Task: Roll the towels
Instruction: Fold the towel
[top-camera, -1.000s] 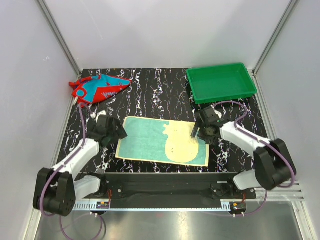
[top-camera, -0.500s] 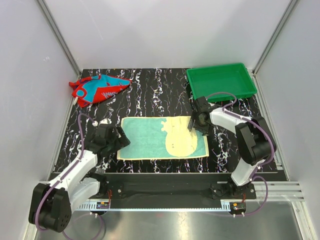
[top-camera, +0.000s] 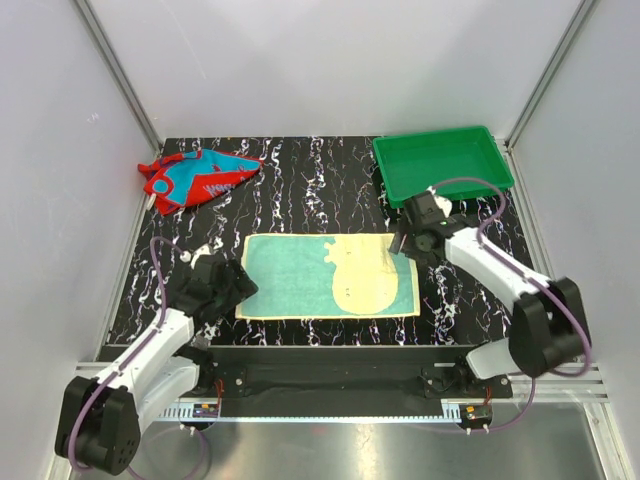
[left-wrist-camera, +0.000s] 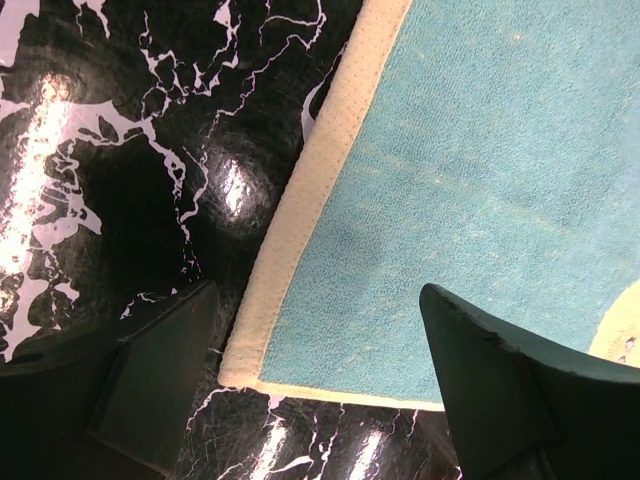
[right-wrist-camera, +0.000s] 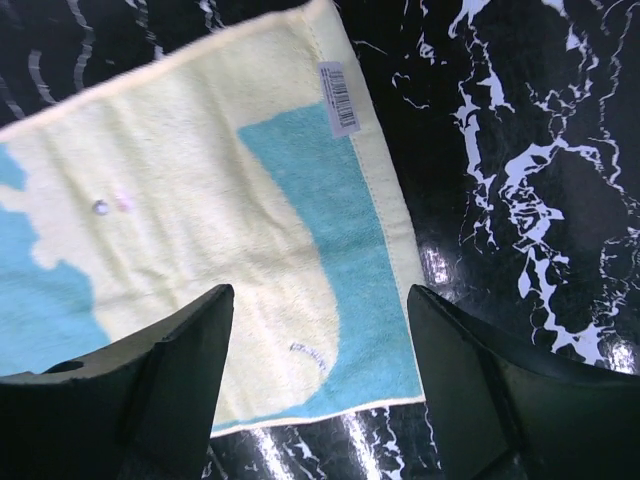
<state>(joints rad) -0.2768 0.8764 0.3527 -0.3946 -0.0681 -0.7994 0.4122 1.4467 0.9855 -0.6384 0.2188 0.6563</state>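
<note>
beyond and left of the pale yellow towel (top-camera: 330, 275), the red towel (top-camera: 197, 177) lies crumpled on the marbled table (top-camera: 310, 190). at the yellow towel's near-left corner, the left gripper (left-wrist-camera: 330, 385) has its jaws spread, gripping nothing. the yellow towel lies flat. over its far-right corner, the right gripper (right-wrist-camera: 320, 370) has its jaws spread, empty. beyond its right end sits the green tray (top-camera: 440, 165).

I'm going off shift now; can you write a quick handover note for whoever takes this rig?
Left pincer: open, empty, over the near left corner of the pale yellow cloth towel with a teal patch.
Right pincer: open, empty, over its far right corner.
Red cloth towel with teal patterns: crumpled, far left of the black marbled table.
Done: yellow towel lies flat.
Left: roll both.
</note>
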